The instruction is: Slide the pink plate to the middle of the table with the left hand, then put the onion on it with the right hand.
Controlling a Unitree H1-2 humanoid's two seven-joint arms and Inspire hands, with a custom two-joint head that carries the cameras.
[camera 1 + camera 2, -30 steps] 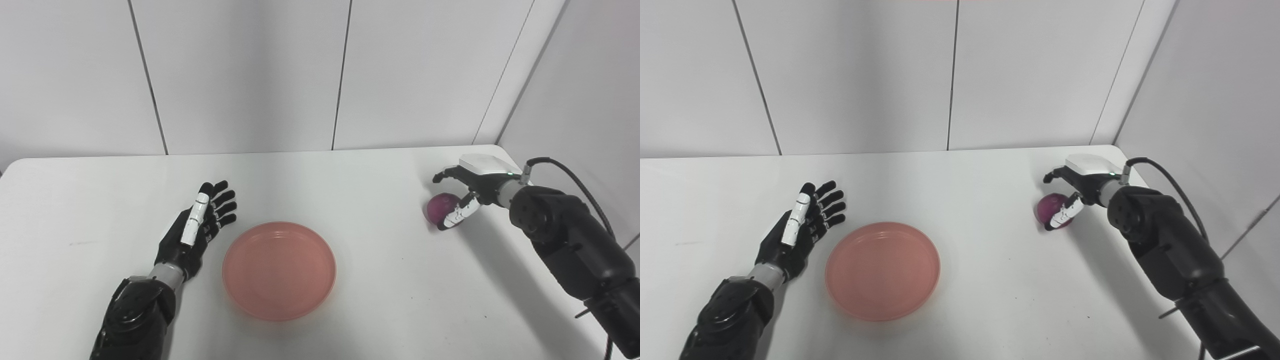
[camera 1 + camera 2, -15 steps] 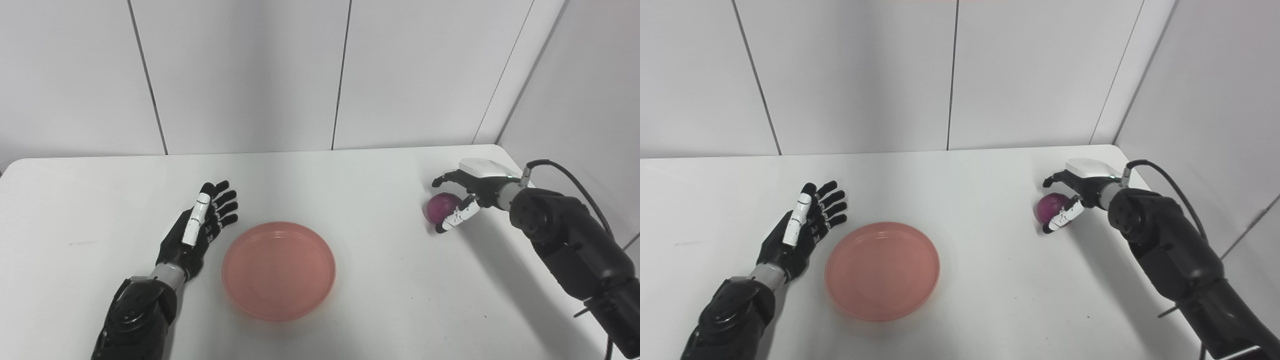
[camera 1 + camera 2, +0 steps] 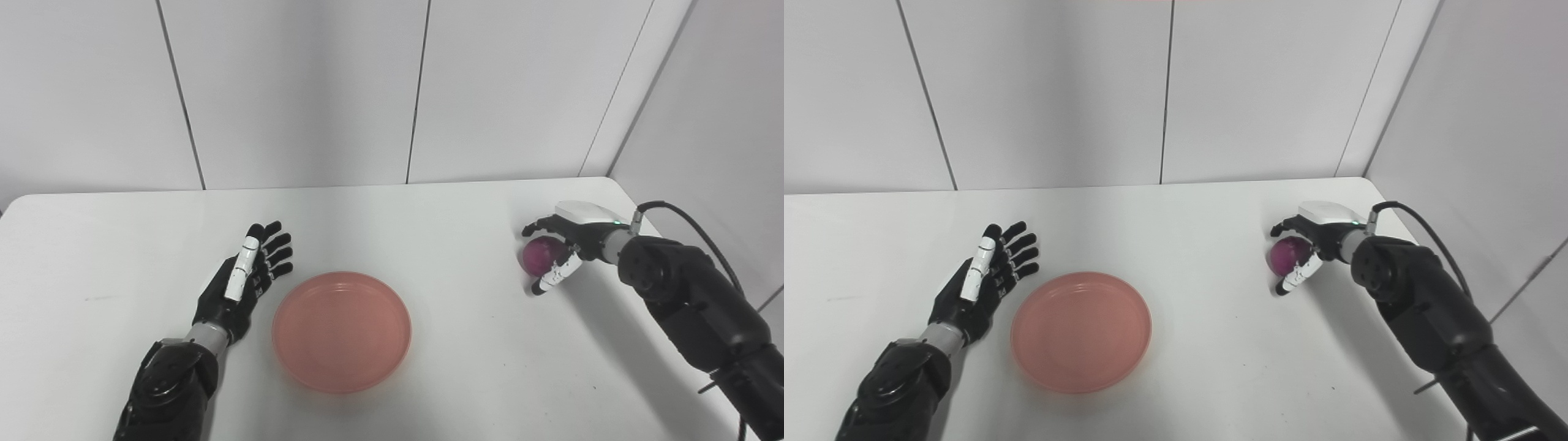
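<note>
Purple onion [image 3: 542,255] is sitting on the table between the right hand's open fingers, not yet gripped, needing a gentle carry to the pink plate [image 3: 342,331]; left hand [image 3: 245,278] is resting open.

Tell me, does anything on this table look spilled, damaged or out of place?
Nothing stands out. The round pink plate lies flat and empty on the white table; the purple onion sits whole between the right hand's open fingers.

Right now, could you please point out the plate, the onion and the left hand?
plate [image 3: 341,331], left eye view, middle of its bare floor.
onion [image 3: 539,256], left eye view, its exposed front.
left hand [image 3: 983,285], right eye view, its palm.
</note>
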